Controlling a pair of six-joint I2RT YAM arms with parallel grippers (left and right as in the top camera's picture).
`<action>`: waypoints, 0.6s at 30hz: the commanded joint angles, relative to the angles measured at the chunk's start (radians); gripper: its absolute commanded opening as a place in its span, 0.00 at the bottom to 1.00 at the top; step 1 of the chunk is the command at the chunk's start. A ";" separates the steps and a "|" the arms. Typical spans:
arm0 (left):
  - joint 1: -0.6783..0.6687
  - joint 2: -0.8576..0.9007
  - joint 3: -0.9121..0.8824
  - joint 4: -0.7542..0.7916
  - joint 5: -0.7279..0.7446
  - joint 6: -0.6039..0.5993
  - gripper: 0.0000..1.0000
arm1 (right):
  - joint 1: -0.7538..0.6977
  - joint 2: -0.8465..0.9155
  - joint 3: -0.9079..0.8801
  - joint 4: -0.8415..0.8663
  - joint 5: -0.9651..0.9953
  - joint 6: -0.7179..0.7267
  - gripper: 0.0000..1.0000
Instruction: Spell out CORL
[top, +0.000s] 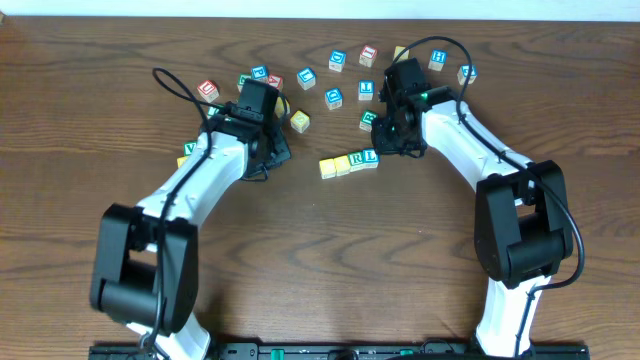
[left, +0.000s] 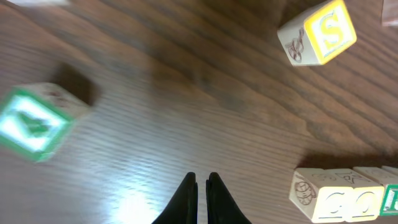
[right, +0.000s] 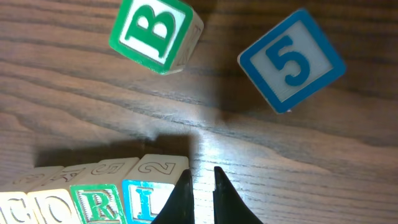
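Observation:
Four blocks stand in a row reading C, O, R, L (top: 349, 162); the row also shows in the right wrist view (right: 93, 196) and its C end shows in the left wrist view (left: 339, 196). My right gripper (right: 202, 186) is shut and empty, just right of the blue L block (right: 146, 200), its left finger against that block. In the overhead view it (top: 392, 143) sits off the row's right end. My left gripper (left: 202, 190) is shut and empty over bare wood, left of the row. In the overhead view it (top: 283, 152) is apart from the row.
A green B block (right: 155, 34) and a blue 5 block (right: 292, 59) lie beyond the row. A yellow S block (left: 317, 34) and a blurred green block (left: 34, 121) lie near my left gripper. Several loose letter blocks (top: 338, 60) are scattered at the back.

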 joint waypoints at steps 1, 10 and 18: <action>-0.010 0.048 0.003 0.005 0.068 -0.041 0.08 | 0.006 -0.021 -0.029 0.017 0.002 0.046 0.06; -0.027 0.096 0.004 0.018 0.149 -0.041 0.08 | 0.011 -0.021 -0.058 0.058 -0.041 0.049 0.06; -0.081 0.109 0.004 0.055 0.159 -0.042 0.08 | 0.026 -0.021 -0.087 0.104 -0.074 0.049 0.06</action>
